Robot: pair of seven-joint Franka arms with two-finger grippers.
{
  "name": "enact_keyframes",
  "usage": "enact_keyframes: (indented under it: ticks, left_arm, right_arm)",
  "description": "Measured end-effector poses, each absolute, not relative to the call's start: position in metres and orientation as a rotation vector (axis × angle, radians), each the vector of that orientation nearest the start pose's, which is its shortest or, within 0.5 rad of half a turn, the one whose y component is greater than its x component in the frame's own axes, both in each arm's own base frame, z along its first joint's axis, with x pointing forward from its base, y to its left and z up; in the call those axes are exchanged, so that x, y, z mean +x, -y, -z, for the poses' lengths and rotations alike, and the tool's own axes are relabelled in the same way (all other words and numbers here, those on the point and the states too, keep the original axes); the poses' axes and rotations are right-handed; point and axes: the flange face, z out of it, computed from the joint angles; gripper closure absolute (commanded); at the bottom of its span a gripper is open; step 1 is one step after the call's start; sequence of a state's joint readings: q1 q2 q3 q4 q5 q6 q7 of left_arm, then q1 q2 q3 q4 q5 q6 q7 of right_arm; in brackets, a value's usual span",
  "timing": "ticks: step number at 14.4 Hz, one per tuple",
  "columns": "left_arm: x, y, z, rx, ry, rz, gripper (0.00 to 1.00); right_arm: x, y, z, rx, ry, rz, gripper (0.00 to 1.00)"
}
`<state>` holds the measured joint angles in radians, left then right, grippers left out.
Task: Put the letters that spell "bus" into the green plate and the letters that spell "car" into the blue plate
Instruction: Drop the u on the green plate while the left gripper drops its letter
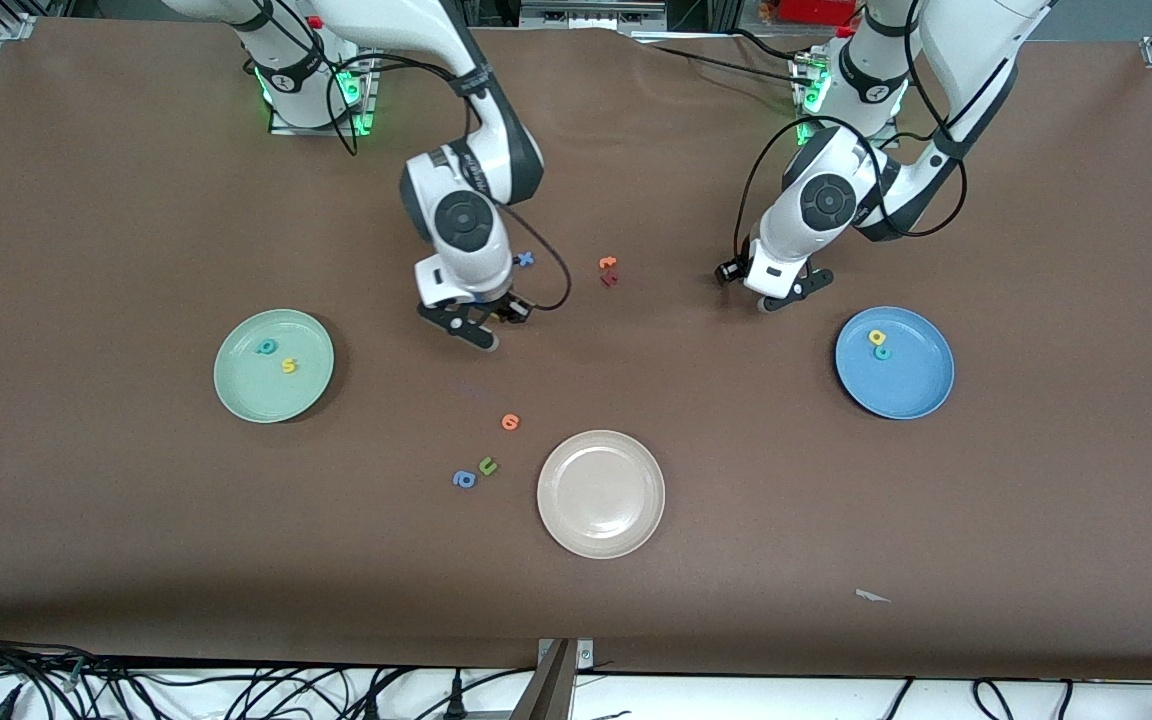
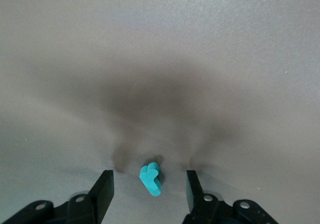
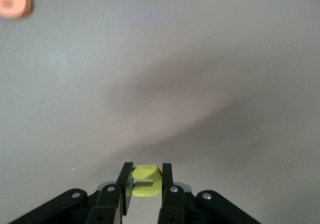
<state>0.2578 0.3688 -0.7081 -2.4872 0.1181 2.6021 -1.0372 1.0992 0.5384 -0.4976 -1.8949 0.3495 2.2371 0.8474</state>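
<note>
clearly these foam letters are light and soft, best pinched across their flat sides: the right gripper [image 3: 145, 180] pinches the yellow u [image 3: 147, 180] over the table near the green plate [image 1: 236, 390], which holds two letters; the left gripper [image 2: 149, 188], fingers spread, straddles the teal r [image 2: 151, 179] near the blue plate [image 1: 911, 395], also holding two.

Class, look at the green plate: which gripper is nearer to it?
Right. The right gripper, shut on the yellow u, is beside the green plate; the left gripper is open around the teal r near the blue plate.
</note>
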Motion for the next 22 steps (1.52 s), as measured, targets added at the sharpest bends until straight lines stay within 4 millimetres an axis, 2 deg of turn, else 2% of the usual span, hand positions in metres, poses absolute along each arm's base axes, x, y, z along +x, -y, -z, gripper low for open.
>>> enact_keyframes:
  ticks: [3,5,9,11,13,15,16,18,19,20,21,22]
  left_arm:
    - [0.397,0.222,-0.169,-3.061,0.774,-0.375,0.52]
    - [0.397,0.222,-0.169,-3.062,0.774,-0.376,0.54]
    - [0.396,0.222,-0.167,-3.061,0.773,-0.385,0.59]
    - [0.396,0.223,-0.167,-3.064,0.772,-0.383,0.59]
    - [0.395,0.224,-0.167,-3.063,0.775,-0.382,0.61]
    - [0.395,0.224,-0.167,-3.059,0.787,-0.382,0.64]
    - [0.395,0.225,-0.168,-3.060,0.788,-0.380,0.67]
    - [0.395,0.225,-0.168,-3.060,0.790,-0.380,0.81]
    - [0.395,0.226,-0.168,-3.063,0.789,-0.377,0.87]
    - [0.395,0.227,-0.168,-3.066,0.787,-0.374,0.89]
    - [0.395,0.228,-0.168,-3.066,0.785,-0.375,0.89]
    - [0.394,0.228,-0.168,-3.066,0.784,-0.375,0.93]
  right_arm:
    - [0.526,-0.305,-0.275,-3.171,-0.548,-0.236,0.84]
    - [0.543,-0.258,-0.287,-3.196,-0.443,-0.273,0.84]
    - [0.567,-0.156,-0.289,-3.219,-0.219,-0.303,0.84]
    - [0.577,-0.097,-0.284,-3.197,-0.162,-0.333,0.84]
    - [0.580,-0.055,-0.269,-3.137,-0.140,-0.364,0.84]
    - [0.572,-0.043,-0.245,-3.100,-0.141,-0.398,0.84]
    - [0.567,-0.044,-0.232,-3.101,-0.143,-0.402,0.84]
    - [0.558,-0.053,-0.209,-3.119,-0.127,-0.394,0.84]
    - [0.555,-0.056,-0.203,-3.122,-0.124,-0.393,0.83]
    - [0.553,-0.057,-0.199,-3.123,-0.126,-0.391,0.81]
    - [0.553,-0.057,-0.197,-3.122,-0.131,-0.390,0.79]
    - [0.553,-0.057,-0.197,-3.120,-0.137,-0.388,0.62]
